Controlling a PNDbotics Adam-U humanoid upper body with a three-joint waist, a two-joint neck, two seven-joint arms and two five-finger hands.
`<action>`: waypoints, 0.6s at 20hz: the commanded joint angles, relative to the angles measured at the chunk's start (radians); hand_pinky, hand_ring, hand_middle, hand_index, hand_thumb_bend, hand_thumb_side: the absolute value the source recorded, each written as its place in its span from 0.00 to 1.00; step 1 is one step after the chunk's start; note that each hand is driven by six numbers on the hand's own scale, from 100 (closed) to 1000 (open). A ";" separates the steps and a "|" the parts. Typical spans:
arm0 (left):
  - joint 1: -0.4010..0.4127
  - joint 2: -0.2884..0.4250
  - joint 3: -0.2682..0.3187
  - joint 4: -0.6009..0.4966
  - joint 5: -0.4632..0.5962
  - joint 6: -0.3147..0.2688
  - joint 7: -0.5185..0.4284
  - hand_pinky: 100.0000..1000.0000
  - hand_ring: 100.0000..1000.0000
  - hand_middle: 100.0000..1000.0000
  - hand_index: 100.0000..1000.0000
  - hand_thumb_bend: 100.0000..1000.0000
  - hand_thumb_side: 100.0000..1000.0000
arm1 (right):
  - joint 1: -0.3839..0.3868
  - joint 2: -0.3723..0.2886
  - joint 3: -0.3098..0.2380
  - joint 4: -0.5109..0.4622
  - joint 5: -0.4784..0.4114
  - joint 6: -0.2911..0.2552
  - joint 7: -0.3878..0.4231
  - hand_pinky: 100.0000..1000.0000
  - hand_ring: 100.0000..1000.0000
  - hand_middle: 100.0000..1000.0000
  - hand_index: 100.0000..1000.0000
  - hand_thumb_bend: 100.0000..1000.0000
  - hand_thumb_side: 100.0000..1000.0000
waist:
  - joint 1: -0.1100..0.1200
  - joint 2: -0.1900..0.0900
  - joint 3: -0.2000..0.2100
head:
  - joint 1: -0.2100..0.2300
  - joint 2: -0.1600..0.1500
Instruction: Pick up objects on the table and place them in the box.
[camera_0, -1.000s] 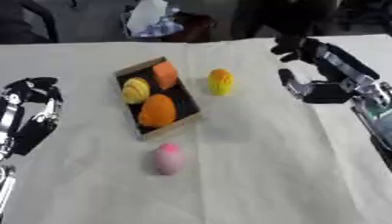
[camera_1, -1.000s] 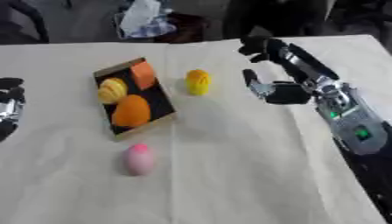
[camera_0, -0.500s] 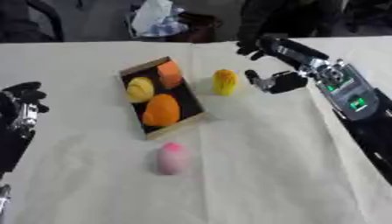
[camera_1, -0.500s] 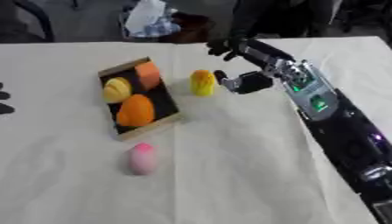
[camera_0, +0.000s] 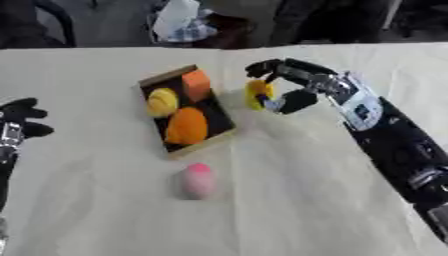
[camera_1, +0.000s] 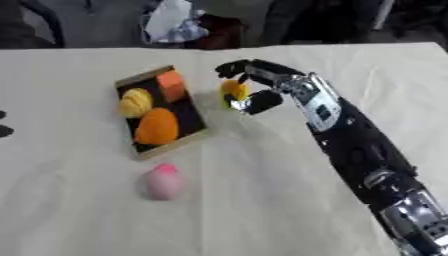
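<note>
Right robot hand (camera_0: 293, 92) curled around yellow fruit (camera_0: 256, 93) on counter (camera_0: 297, 200), just right of box (camera_0: 153, 80). Close fingers fully before lifting, clear box rim. Pink egg-shaped thing (camera_0: 199, 180) waits below. Left robot hand (camera_0: 19, 120) idle, fingers relaxed.

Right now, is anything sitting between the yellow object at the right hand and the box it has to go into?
Nothing visible. The yellow object, at the right hand, lies just beside the box; only bare tablecloth separates them.
</note>
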 joint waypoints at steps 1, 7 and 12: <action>-0.002 0.012 0.014 -0.008 0.055 -0.004 -0.018 0.66 0.53 0.59 0.77 0.00 0.81 | -0.033 0.007 -0.022 0.040 0.072 -0.007 -0.035 0.84 0.95 0.89 0.96 0.00 0.18 | 0.008 -0.026 0.004 | -0.009 -0.015; -0.001 0.011 0.018 -0.003 0.084 -0.006 -0.029 0.66 0.53 0.59 0.77 0.00 0.82 | -0.036 0.059 -0.089 0.111 0.399 -0.049 -0.209 0.85 0.96 0.91 0.96 0.00 0.17 | 0.011 -0.024 0.007 | -0.017 -0.018; -0.001 0.011 0.019 -0.003 0.085 -0.006 -0.030 0.66 0.53 0.59 0.77 0.00 0.82 | -0.037 0.066 -0.101 0.144 0.458 -0.074 -0.261 0.85 0.96 0.91 0.96 0.00 0.17 | 0.011 -0.024 0.006 | -0.018 -0.018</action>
